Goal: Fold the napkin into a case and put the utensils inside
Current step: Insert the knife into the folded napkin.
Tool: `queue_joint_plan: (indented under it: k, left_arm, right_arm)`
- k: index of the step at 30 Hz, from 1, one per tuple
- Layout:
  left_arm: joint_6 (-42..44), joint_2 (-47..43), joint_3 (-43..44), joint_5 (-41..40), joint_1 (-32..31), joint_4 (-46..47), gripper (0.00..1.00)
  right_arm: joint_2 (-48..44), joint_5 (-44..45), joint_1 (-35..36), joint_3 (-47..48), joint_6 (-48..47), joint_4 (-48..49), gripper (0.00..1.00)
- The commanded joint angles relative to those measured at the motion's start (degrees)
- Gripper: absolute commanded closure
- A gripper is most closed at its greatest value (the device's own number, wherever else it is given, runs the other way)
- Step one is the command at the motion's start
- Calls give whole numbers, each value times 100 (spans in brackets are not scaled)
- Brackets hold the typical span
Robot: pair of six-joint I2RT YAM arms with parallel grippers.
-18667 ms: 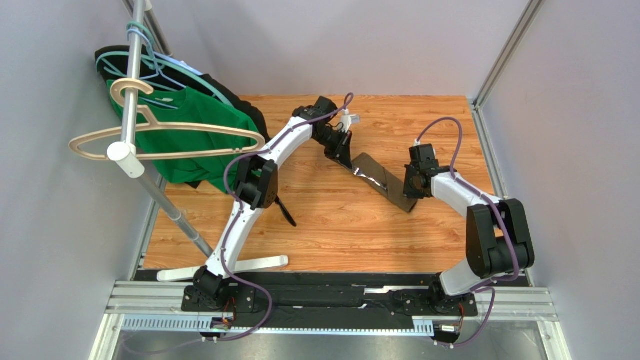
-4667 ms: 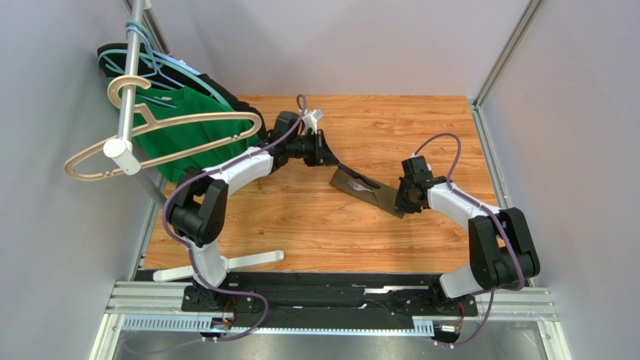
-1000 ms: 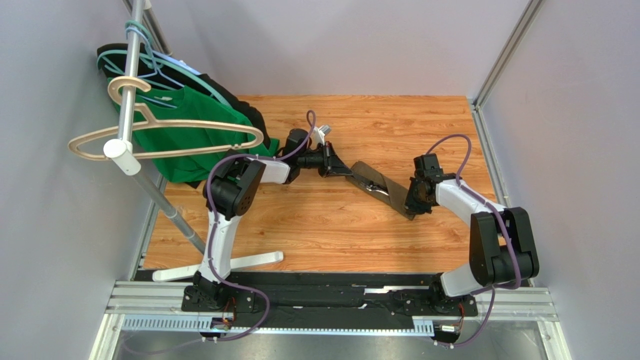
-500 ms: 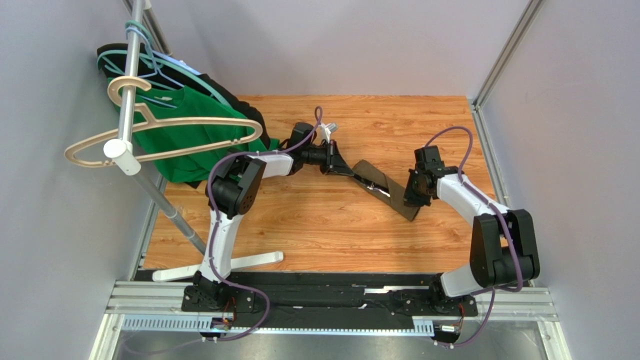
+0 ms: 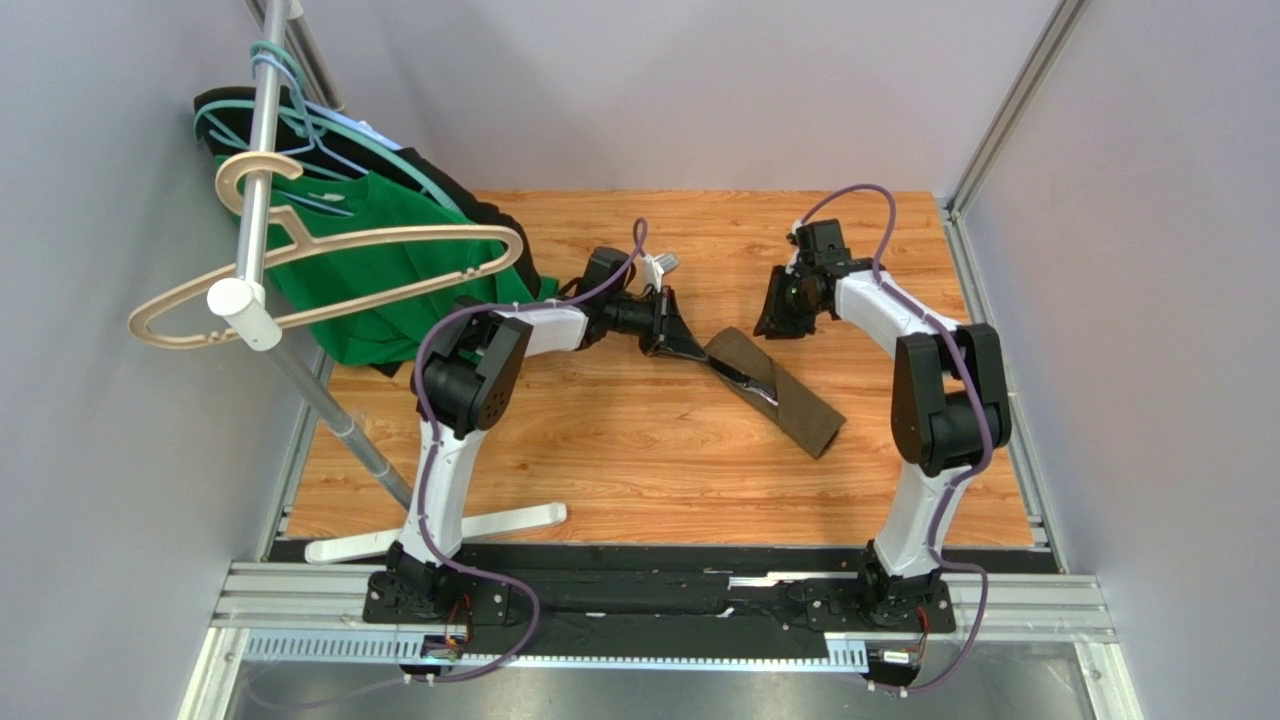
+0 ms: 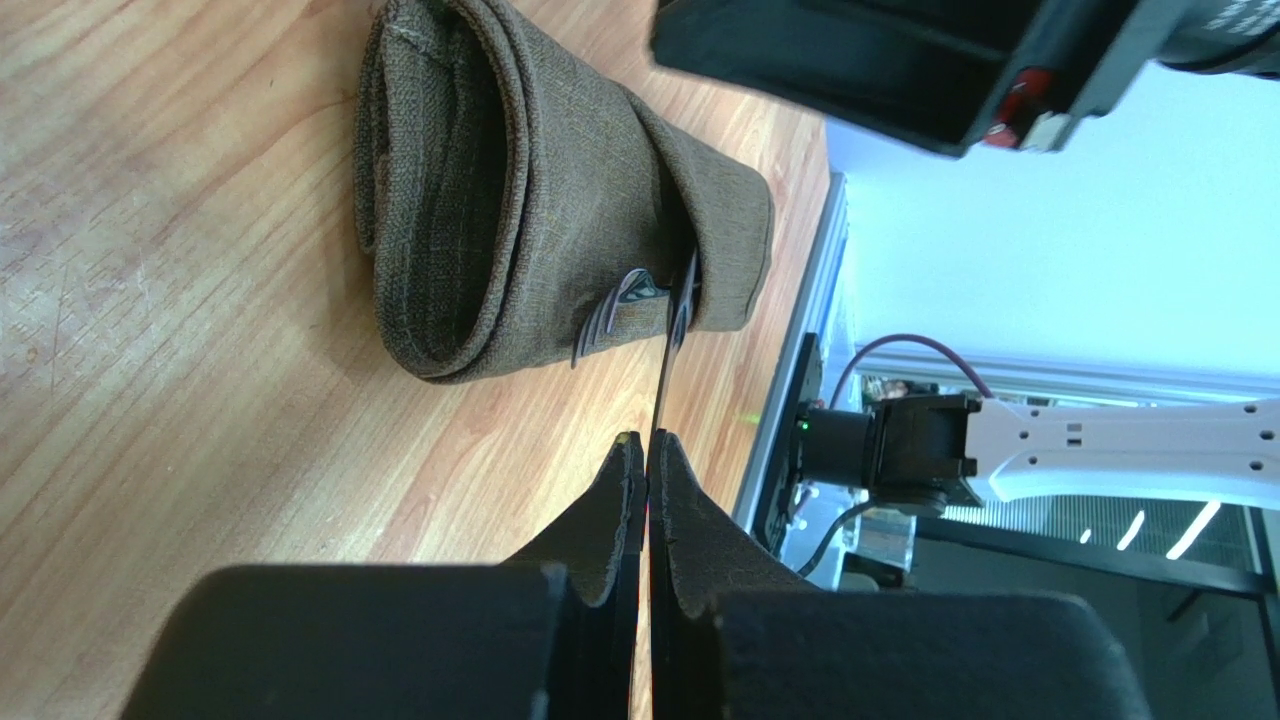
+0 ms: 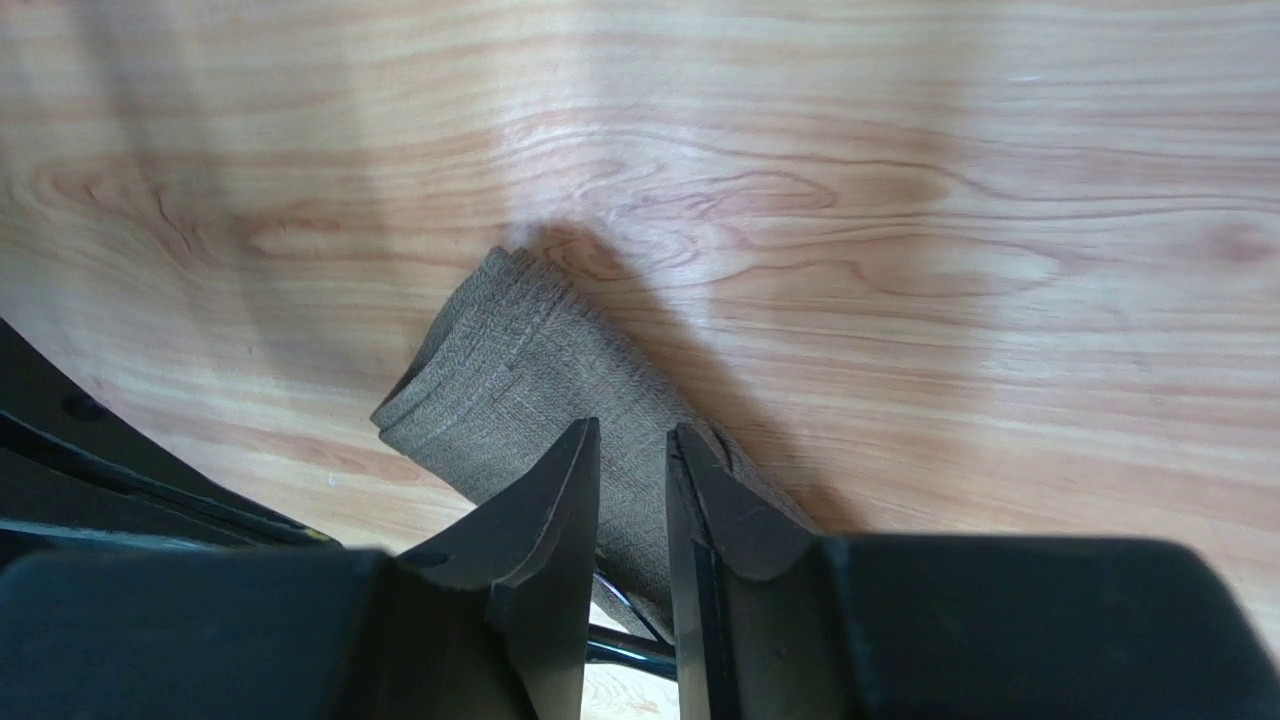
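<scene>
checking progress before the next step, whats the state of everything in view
napkin case: folded into a narrow pouch, lying on the table
utensil: handle pinched, far end inside the pouch
second utensil: tucked in, silvery end peeking out
left gripper: shut on the utensil
right gripper: jaws a little apart, empty
green shirt: hanging on the rack

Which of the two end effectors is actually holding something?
The left end effector, pinched shut on a thin dark utensil that pokes into the folded napkin case. The right end effector is slightly open over the case's end, holding nothing.
</scene>
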Motion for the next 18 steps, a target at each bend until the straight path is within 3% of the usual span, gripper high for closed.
queue_joint_plan:
  k: [1, 10, 18]
  left_arm:
    - [285, -217, 0, -38, -67, -311, 100]
    - [328, -138, 211, -11, -67, -505, 100]
    - [381, -173, 281, -152, -76, -768, 100]
  right_arm:
    - [229, -532, 68, 277, -394, 123, 73]
    - [730, -823, 314, 313, -702, 149, 71]
    - [985, -823, 534, 383, -781, 53, 79]
